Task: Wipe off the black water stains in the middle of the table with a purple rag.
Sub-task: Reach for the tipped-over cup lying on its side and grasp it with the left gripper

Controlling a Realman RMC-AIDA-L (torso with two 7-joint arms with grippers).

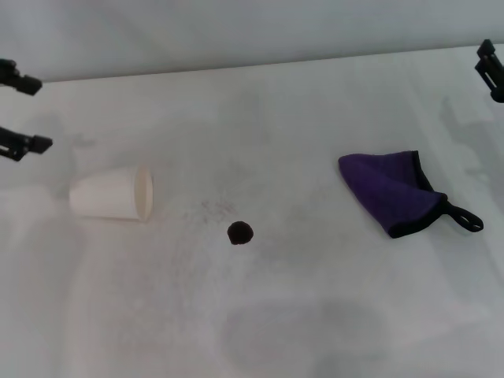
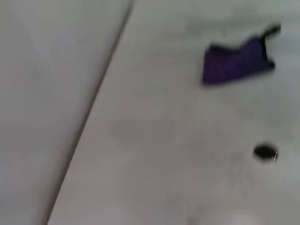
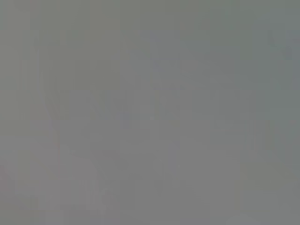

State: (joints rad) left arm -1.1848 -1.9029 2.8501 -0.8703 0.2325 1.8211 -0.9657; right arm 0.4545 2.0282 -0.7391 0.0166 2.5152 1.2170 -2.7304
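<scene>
The black water stain [image 1: 240, 232] is a small round dark blot near the middle of the white table [image 1: 260, 110]. It also shows in the left wrist view [image 2: 265, 152]. The purple rag [image 1: 391, 191] lies folded on the table to the right of the stain, its black loop pointing right; it also shows in the left wrist view [image 2: 236, 64]. My left gripper [image 1: 28, 111] is open and empty at the far left edge, above the table. My right gripper [image 1: 491, 68] is at the far right edge, beyond the rag. The right wrist view shows only plain grey.
A white paper cup [image 1: 112, 194] lies on its side left of the stain, its mouth facing right. A faint grey smudge [image 1: 307, 331] marks the table near the front. A grey wall [image 1: 236, 31] runs along the table's far edge.
</scene>
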